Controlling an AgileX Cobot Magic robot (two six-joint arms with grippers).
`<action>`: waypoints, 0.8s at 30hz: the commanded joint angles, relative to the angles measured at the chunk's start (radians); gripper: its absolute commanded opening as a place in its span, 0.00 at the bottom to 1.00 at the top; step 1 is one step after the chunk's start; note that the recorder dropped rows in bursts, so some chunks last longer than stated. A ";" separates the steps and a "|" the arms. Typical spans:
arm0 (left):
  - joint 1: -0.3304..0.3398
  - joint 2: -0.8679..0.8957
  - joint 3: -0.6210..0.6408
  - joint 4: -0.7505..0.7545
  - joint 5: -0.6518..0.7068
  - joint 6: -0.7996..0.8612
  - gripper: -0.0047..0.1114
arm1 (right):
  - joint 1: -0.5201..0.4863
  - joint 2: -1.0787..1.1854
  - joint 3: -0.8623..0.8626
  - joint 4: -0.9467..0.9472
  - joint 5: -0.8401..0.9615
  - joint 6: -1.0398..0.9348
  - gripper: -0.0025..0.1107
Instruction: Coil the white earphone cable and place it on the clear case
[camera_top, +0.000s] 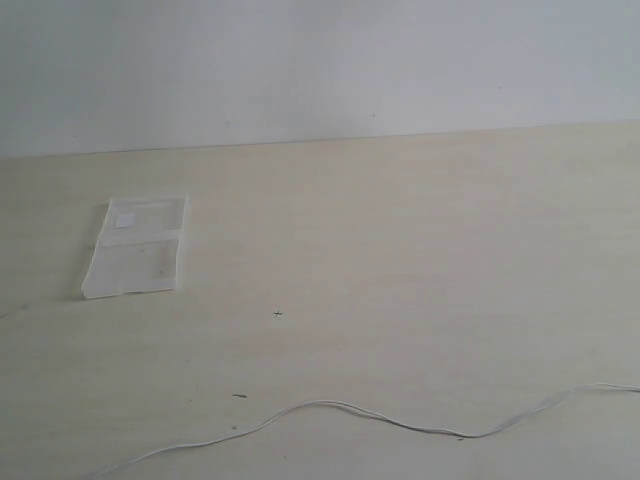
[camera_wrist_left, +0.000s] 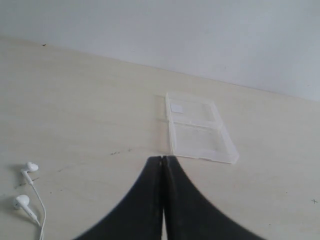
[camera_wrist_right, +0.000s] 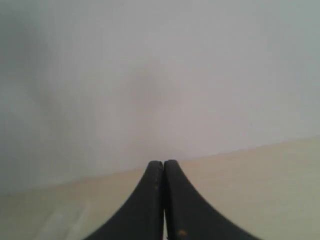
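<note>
The white earphone cable (camera_top: 345, 407) lies stretched in a wavy line along the near edge of the table, running off both sides of the exterior view. Its two earbuds (camera_wrist_left: 25, 186) rest on the table in the left wrist view. The clear case (camera_top: 135, 246) lies flat at the left, with a small white label near its far end; it also shows as the clear case (camera_wrist_left: 198, 127) just beyond my left gripper (camera_wrist_left: 163, 159). That gripper is shut and empty. My right gripper (camera_wrist_right: 163, 163) is shut and empty too, pointing toward the wall. Neither arm appears in the exterior view.
The pale wooden table (camera_top: 400, 260) reaches back to a plain white wall (camera_top: 320, 60). A few small dark specks (camera_top: 278, 313) mark the tabletop.
</note>
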 joint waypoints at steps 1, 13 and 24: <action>0.002 0.003 0.003 -0.009 -0.003 0.005 0.04 | -0.004 0.258 -0.169 0.007 0.300 -0.227 0.02; 0.002 0.003 0.003 -0.009 -0.003 0.005 0.04 | 0.095 0.959 -0.402 0.448 0.624 -0.913 0.26; 0.002 0.003 0.003 -0.009 -0.003 0.005 0.04 | 0.455 1.365 -0.402 0.434 0.263 -0.952 0.37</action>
